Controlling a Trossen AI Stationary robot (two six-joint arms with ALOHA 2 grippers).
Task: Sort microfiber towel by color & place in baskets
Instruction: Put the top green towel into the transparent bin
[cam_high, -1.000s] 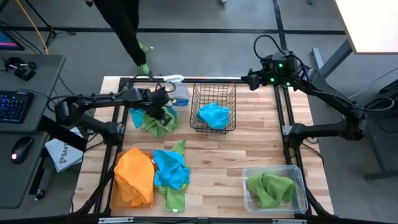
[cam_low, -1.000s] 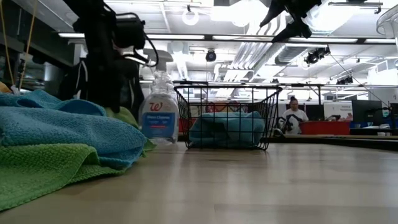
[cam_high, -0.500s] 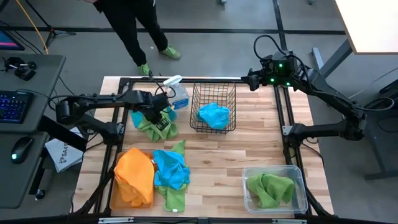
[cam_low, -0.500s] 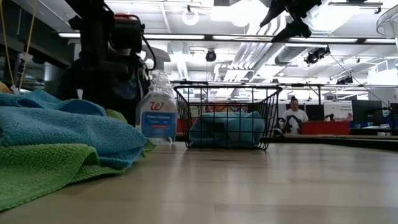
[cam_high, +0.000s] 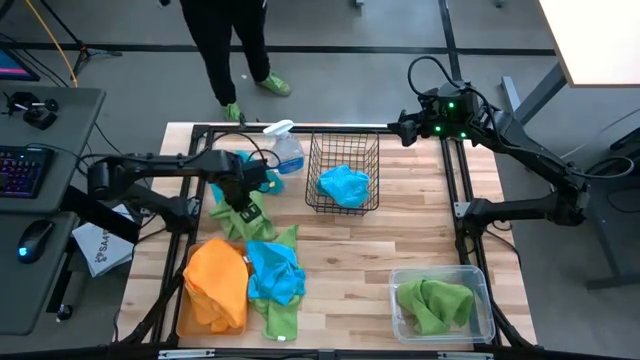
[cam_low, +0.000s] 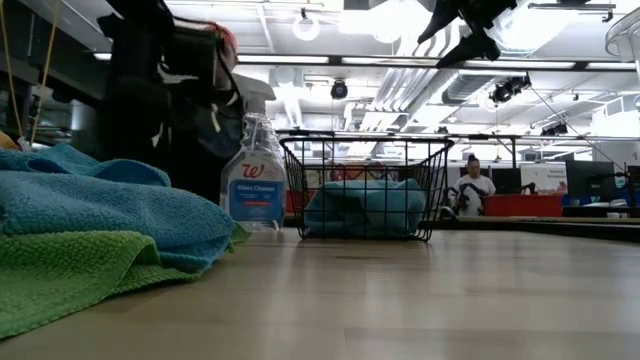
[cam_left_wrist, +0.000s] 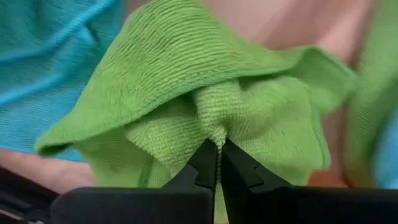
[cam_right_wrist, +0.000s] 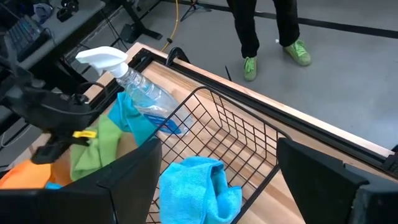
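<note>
My left gripper is shut on a lime green towel over the table's left half, between the spray bottle and the orange-brown tray. An orange towel lies on that tray. A blue towel rests on another green towel beside it. One more blue towel lies by the bottle. The black wire basket holds a blue towel. The clear tub holds a green towel. My right gripper hangs open above the table's far edge. My left gripper pinches a bunched fold at the top of the green towel between its two shut fingertips, from above and pointing down. Several layers gather at the pinch. The cloth spreads and hangs slack below the fingers; its lower end is hidden by the gripper.
A clear spray bottle stands left of the wire basket near the far edge. A person's legs show on the floor beyond the far edge. Bare wood lies between the basket and the tub.
My left gripper has moved toward the table's near edge and slightly left, away from the spray bottle, carrying the green towel with it. The towel now sits closer to the tray. The person behind the table has stepped sideways.
</note>
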